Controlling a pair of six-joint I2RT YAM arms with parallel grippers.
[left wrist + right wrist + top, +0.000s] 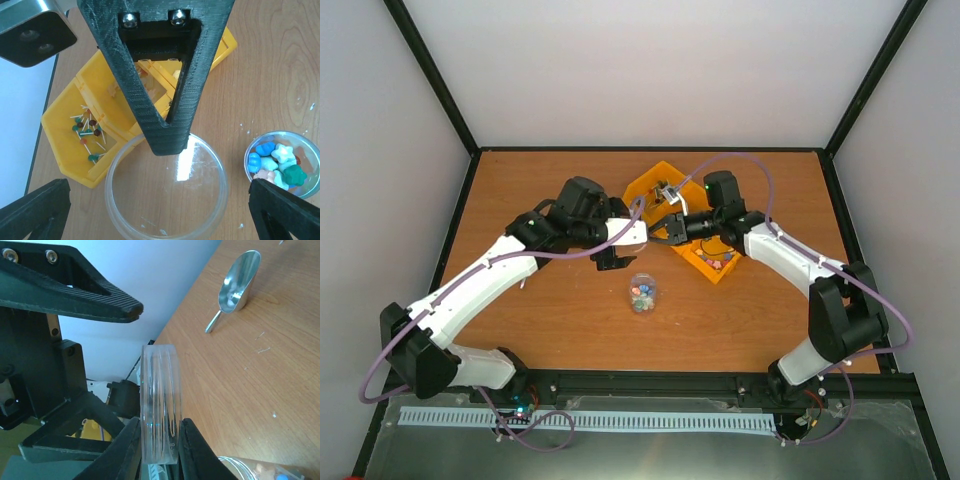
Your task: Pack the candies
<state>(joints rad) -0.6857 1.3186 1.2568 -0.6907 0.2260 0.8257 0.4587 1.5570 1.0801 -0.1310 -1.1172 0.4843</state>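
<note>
At the middle of the wooden table [720, 330], a small clear jar [642, 292] is standing upright with its top open. The candies [278, 163] are lying inside it, blue, green, white and pale pink pieces covering its bottom. Just far of the jar, the two grippers are facing each other closely. The right gripper [160, 442] is pinching a clear round lid [159, 400] at its rim, its two fingers pressing on opposite faces so that the lid is standing on edge above the table. In the left wrist view the same lid is showing its flat face, hanging from the converging fingertips. The left gripper [159, 202] is pointing at this lid with its jaws standing wide apart and holding nothing. One finger [35, 212] is sitting on each side of the lid, well clear of it. In that view the jar is sitting to the right of the lid, apart from both grippers. Beyond the lid a yellow compartment tray [62, 125] is lying on the table, one of its cells holding thin pins [87, 131] with red and green heads. In the overhead view, yellow tray sections are showing far of and to the right of the grippers, partly covered by the right arm. In the right wrist view a metal scoop [238, 280] is lying on bare wood, well apart from the held lid.
</note>
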